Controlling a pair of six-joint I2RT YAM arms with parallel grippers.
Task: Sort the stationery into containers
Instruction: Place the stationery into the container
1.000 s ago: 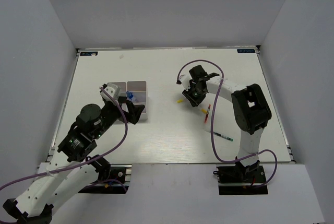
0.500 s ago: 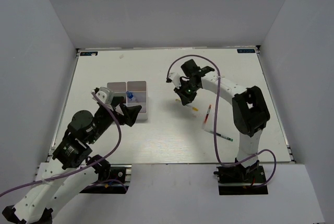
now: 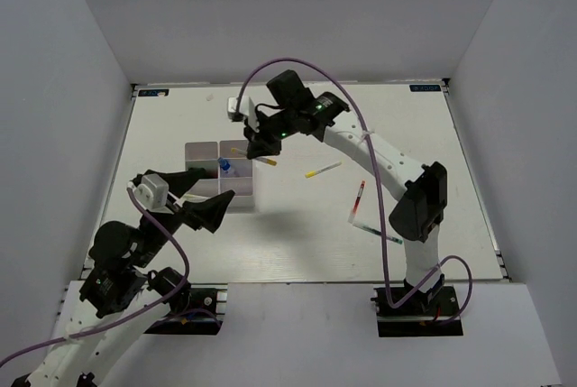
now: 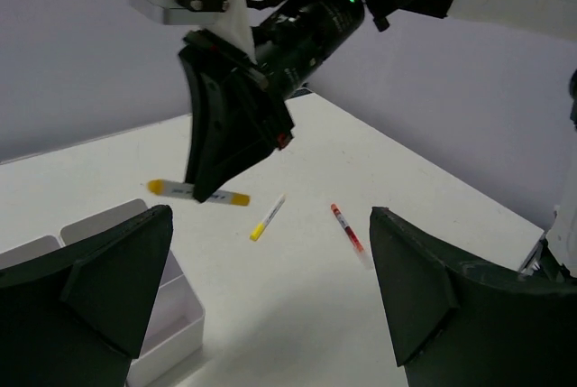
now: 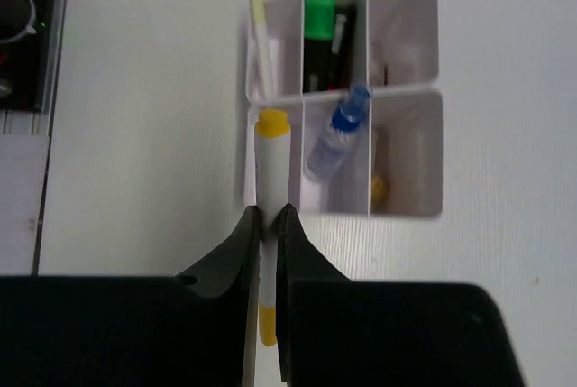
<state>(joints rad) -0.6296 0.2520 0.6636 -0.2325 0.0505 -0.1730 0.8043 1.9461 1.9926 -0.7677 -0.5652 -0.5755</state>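
Right wrist: right tool (image 5: 268, 225) pinching yellow-tipped pen (image 5: 270, 148) over tray (image 5: 406, 214) edge; left tool (image 4: 269, 234) spread.

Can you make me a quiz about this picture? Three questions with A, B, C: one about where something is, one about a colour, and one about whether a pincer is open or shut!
1. Where is the blue-capped tube?
A. In the white tray
B. On a shelf
C. Inside a cup

2. What colour are the ends of the white pen that the right pincer holds?
A. Yellow
B. Pink
C. Green

3. How is the left pincer?
A. Shut on a highlighter
B. Open and empty
C. Shut on an eraser

Answers:
1 A: the right wrist view shows it lying in a tray compartment.
2 A: both ends that show are yellow.
3 B: its jaws stand wide apart with nothing between them.
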